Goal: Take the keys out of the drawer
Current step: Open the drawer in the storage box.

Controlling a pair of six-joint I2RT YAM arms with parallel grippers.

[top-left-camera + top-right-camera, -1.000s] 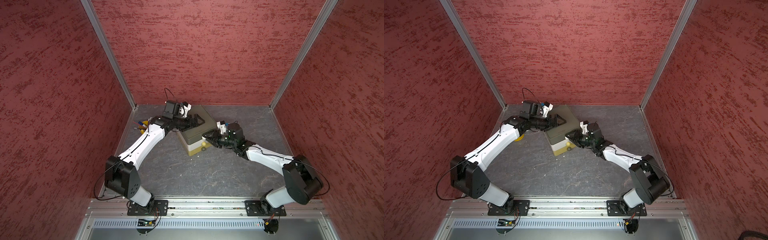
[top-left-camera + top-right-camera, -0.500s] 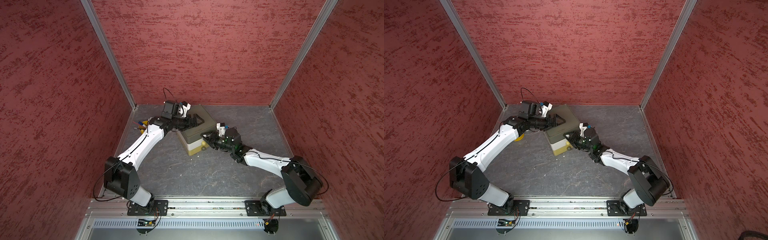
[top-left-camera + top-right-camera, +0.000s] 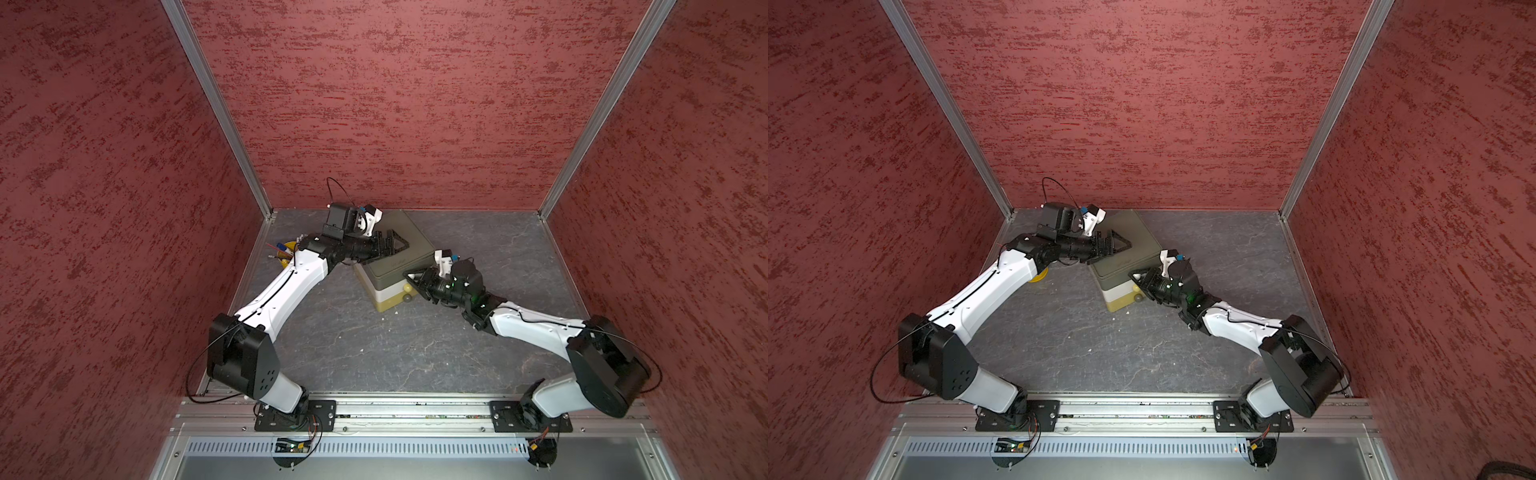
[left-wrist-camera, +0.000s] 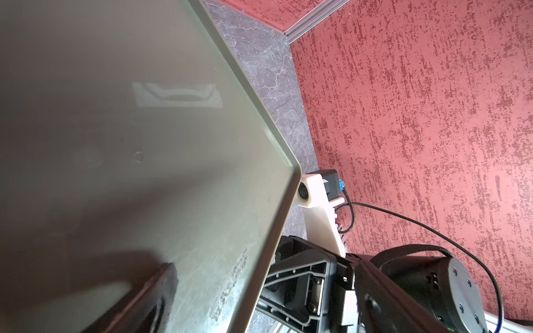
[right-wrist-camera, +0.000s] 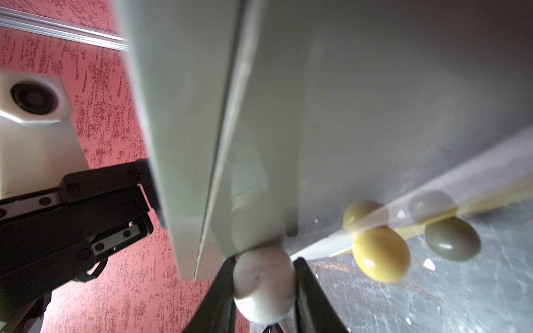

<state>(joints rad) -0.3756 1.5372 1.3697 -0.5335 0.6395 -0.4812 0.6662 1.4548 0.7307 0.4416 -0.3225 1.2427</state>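
The drawer unit (image 3: 397,259) is a small box with an olive top; its drawers look pushed in. No keys show; they are hidden. In the right wrist view my right gripper (image 5: 264,261) has a black finger (image 5: 219,291) pressed on each side of the round white knob (image 5: 264,285) of one drawer. In both top views that gripper (image 3: 411,277) sits at the unit's front right. My left gripper (image 3: 397,245) lies on the olive top (image 3: 1133,249). One of its fingers (image 4: 155,291) rests on the lid, and its jaws are wide open.
A yellow knob (image 5: 380,253) and an olive knob (image 5: 451,239) stick out beside the held one. A yellow cup of pens (image 3: 284,253) stands by the left wall behind my left arm. Red walls close three sides, and grey floor lies open in front.
My right gripper has stayed at the front of the unit, and its fingers have narrowed onto the white knob. The left arm has hardly shifted.
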